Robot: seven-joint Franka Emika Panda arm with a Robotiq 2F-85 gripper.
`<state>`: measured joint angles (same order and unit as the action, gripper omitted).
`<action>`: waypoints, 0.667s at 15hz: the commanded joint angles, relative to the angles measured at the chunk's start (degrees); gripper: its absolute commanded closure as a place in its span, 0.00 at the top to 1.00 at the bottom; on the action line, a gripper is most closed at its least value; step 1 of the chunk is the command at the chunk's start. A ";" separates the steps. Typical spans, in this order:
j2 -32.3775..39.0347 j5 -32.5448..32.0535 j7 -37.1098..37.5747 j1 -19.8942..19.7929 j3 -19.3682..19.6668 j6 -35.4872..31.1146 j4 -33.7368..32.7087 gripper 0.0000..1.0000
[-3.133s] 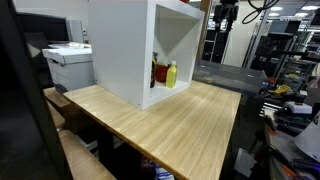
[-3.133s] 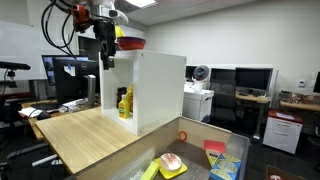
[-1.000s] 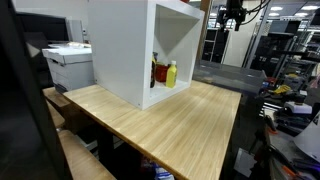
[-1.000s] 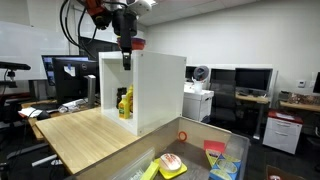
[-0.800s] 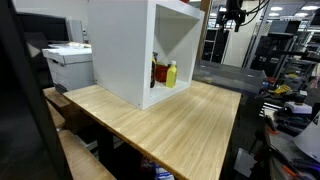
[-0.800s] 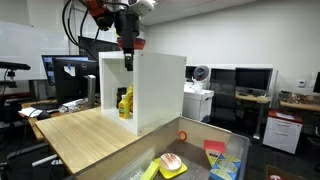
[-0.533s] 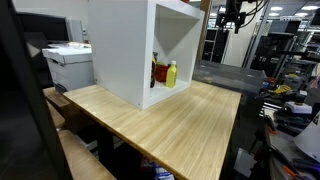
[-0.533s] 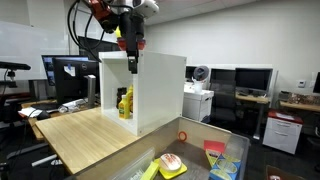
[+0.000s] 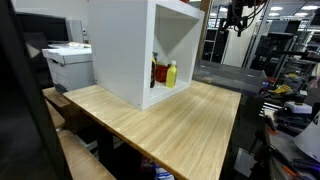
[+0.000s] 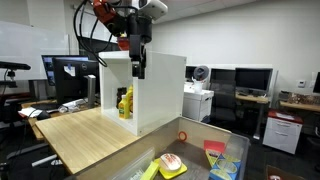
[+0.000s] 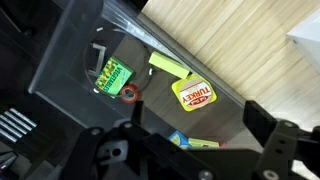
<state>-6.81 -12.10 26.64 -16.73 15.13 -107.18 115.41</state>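
My gripper [image 10: 139,66] hangs in the air high over the clear-walled bin beside the table; it also shows at the top in an exterior view [image 9: 238,20]. In the wrist view the gripper [image 11: 198,113] is open and empty, jaws wide apart, looking down into a clear-walled bin [image 11: 70,60]. Straight below lie a yellow "Turkey" packet [image 11: 194,95], a yellow bar [image 11: 169,66], a green packet [image 11: 112,76] and a small red ring [image 11: 129,94]. The gripper touches nothing.
A white open-fronted cabinet [image 9: 130,50] stands on a wooden table [image 9: 170,125] and holds a yellow bottle [image 9: 171,74] and a red one [image 9: 158,72]. The bin [image 10: 200,128] sits past the table's end. Printers, monitors and desks surround the table.
The gripper has moved a short way sideways, staying high in the air. Nothing else moved.
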 commanded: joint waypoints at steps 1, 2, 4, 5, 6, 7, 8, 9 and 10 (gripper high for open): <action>2.40 -0.58 2.50 -0.98 0.50 -1.68 -1.38 1.00; 2.92 -0.39 2.83 -1.11 0.69 -1.99 -1.62 1.00; 3.87 -0.30 3.11 -1.17 1.21 -2.81 -1.95 1.00; 4.46 -0.04 3.15 -1.20 1.53 -3.16 -2.16 1.00; 4.97 -0.09 3.27 -1.19 1.77 -3.60 -2.29 1.00; 5.58 -0.17 3.36 -1.17 2.06 -4.03 -2.49 1.00; 6.08 -0.18 3.38 -1.16 2.27 -4.37 -2.66 1.00; 6.47 -0.12 3.45 -1.13 2.43 -4.56 -2.78 1.00; 6.72 -0.13 3.93 -0.72 2.21 -4.79 -2.44 1.00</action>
<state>-1.92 -12.10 28.67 -17.31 17.67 -111.00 113.88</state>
